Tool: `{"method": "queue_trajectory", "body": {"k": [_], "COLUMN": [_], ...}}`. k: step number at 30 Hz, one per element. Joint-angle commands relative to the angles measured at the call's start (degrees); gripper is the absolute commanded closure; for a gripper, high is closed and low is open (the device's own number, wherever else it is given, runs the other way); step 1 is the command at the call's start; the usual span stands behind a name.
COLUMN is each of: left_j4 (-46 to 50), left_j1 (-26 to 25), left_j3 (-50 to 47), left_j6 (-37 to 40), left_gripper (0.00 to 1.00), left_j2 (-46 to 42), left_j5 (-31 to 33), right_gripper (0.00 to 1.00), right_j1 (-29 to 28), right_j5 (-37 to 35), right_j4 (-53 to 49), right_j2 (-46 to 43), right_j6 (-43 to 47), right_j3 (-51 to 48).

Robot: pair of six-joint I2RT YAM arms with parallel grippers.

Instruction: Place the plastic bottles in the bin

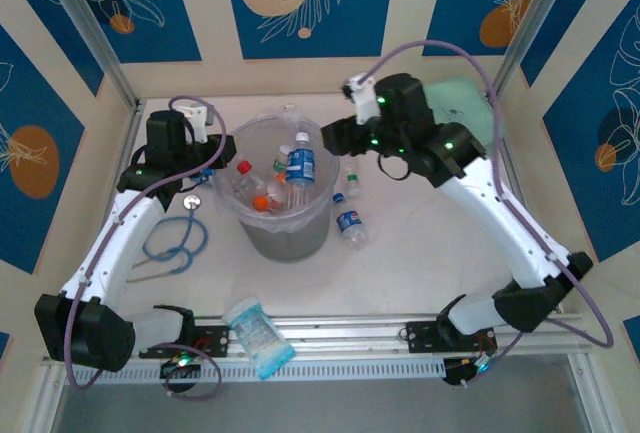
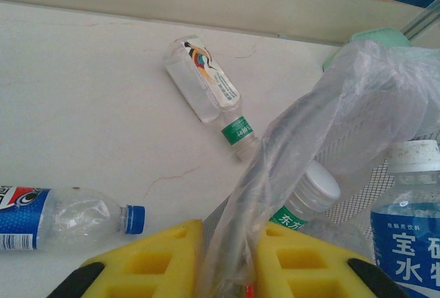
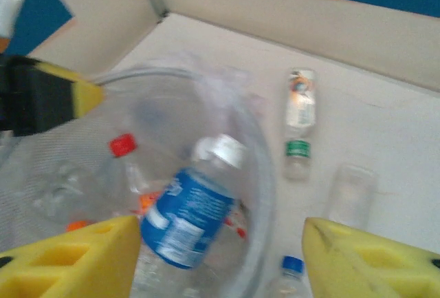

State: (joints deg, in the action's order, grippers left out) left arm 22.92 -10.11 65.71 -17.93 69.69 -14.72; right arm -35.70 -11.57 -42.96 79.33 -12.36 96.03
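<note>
Right end effector (image 3: 221, 260) hangs over the bin (image 1: 290, 238), its yellow foam pads spread wide with nothing gripped between them. Directly beneath, a blue-labelled bottle (image 3: 185, 219) with a white cap sits tilted inside the bin, on top of other bottles with red and orange caps. Left end effector (image 2: 230, 262) is closed, pinching the clear bag liner (image 2: 330, 119) at the bin's left rim, apparently to steady the bin.

The step in hand looks like the release of one bottle into the bin. At least two plastic bottles lie on the tabletop (image 1: 430, 253) just right of the bin: a small one (image 1: 351, 185) and, nearer the arms, a blue-labelled one (image 1: 350, 223). The next move likely calls for the right arm to lift clear of the rim, drop to one of these and close across its middle, since a round bottle can roll.

The tabletop is pale and also carries a looped blue tube (image 1: 175, 238), a blue-and-white packet (image 1: 258, 338) and a mint-green case (image 1: 465, 103). The walls are cream with deep blue panels showing orange circles and white leaves.
</note>
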Motion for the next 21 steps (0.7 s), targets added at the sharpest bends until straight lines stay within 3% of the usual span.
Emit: {"method": "queue_trajectory", "body": {"k": [1,6,12,15,18,21], "left_j4": [3.46,3.45,3.45,3.54,3.63,3.63], "left_j1": [0.53,0.54,0.53,0.55,0.44,0.46], "left_j3": [-1.38,-1.43,-1.39,-1.38,-1.43,-1.29], "left_j6": [0.44,0.47,0.44,0.5,0.62,0.69], "left_gripper": [0.78,0.78,0.78,0.78,0.78,0.78], "left_j2": [1.21,1.41,1.68,1.56,1.57,1.51], "left_j5": [2.59,2.59,2.5,2.77,2.86,2.69], "right_gripper": [0.33,0.3,0.23,0.19,0.02,0.01], "right_j1": [5.51,13.29,17.34,17.78,17.21,16.24], "right_j5": [1.36,7.36,17.1,18.26,16.99,11.84], "right_j4": [0.86,4.14,11.07,10.91,6.47,1.45], "right_j2": [-1.9,-2.63,5.29,12.23,20.51,29.01], "right_j6": [-5.74,-9.52,-10.37,-9.78,-7.8,-5.03], "right_j3": [-7.66,-19.81,-26.35,-23.52,-16.14,-6.99]}}
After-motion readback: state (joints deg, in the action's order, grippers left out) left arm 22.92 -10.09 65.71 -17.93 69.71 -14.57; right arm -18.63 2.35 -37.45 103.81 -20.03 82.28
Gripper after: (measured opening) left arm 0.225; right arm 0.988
